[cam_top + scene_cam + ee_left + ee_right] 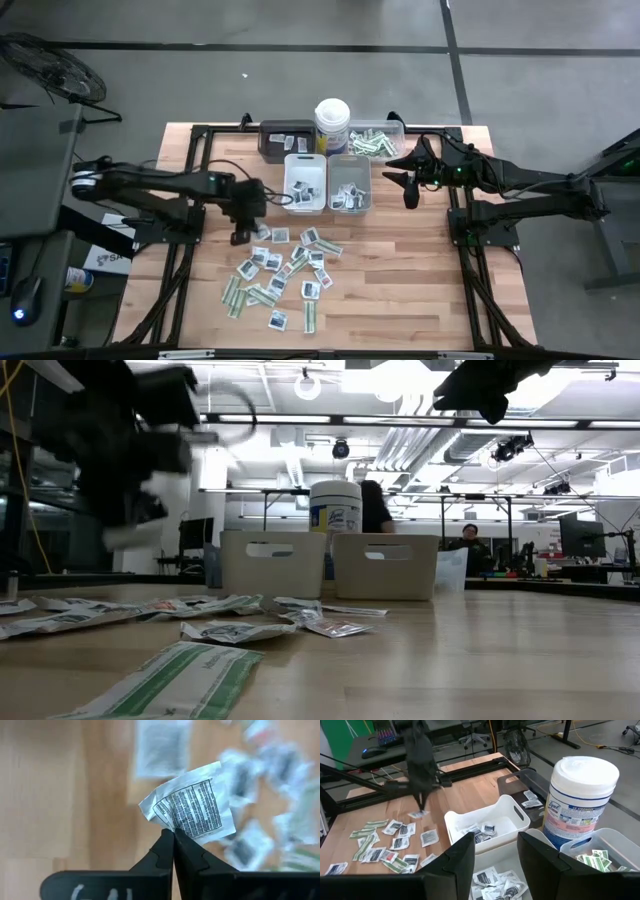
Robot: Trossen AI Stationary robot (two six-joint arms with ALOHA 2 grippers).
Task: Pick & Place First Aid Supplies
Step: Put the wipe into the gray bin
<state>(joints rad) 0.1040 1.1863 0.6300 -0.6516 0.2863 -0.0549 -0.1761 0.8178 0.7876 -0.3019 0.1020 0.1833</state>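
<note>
Left wrist view shows the left tool (173,837) pinched shut on one corner of a white sachet (192,810), lifted clear of the desk (400,290) beside the scattered packets (280,275). With so slight a hold, I'd carry it slowly to the white tray (305,185); the right tool (492,862) waits open to the right of the trays.

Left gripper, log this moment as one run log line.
left gripper: shut on white sachet, lifted over table | right gripper: open, right of trays

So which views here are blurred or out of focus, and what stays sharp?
Left wrist view: the held sachet and the left gripper are sharp, the table behind is blurred. Low view: the left arm is smeared, the ceiling lights glare. Right wrist view: the left arm is blurred, the canister crisp.
</note>
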